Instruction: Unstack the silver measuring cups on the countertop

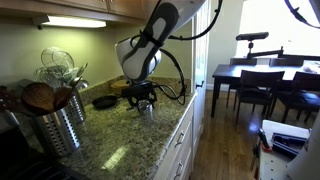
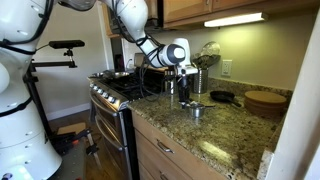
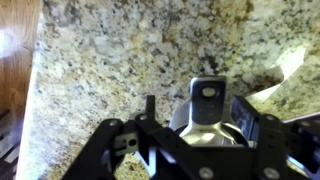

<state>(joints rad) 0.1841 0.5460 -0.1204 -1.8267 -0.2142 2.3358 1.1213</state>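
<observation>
The silver measuring cups (image 3: 205, 122) sit stacked on the speckled granite countertop (image 3: 110, 50), with a flat handle with a hole pointing away from me in the wrist view. They also show in both exterior views (image 1: 148, 110) (image 2: 196, 108). My gripper (image 3: 198, 108) is low over the stack, with one finger on each side of the cups. The jaws are open; the left finger stands a little apart from the cup rim. The lower part of the stack is hidden by the gripper body.
A black round pan (image 1: 104, 101) (image 2: 222, 97) lies behind the cups. A ribbed steel utensil canister (image 1: 60, 128) stands at the back of the counter, by the wall. A stove (image 2: 118, 90) adjoins the counter. A round wooden board (image 2: 265, 100) lies further along. The counter edge (image 3: 38, 90) is near.
</observation>
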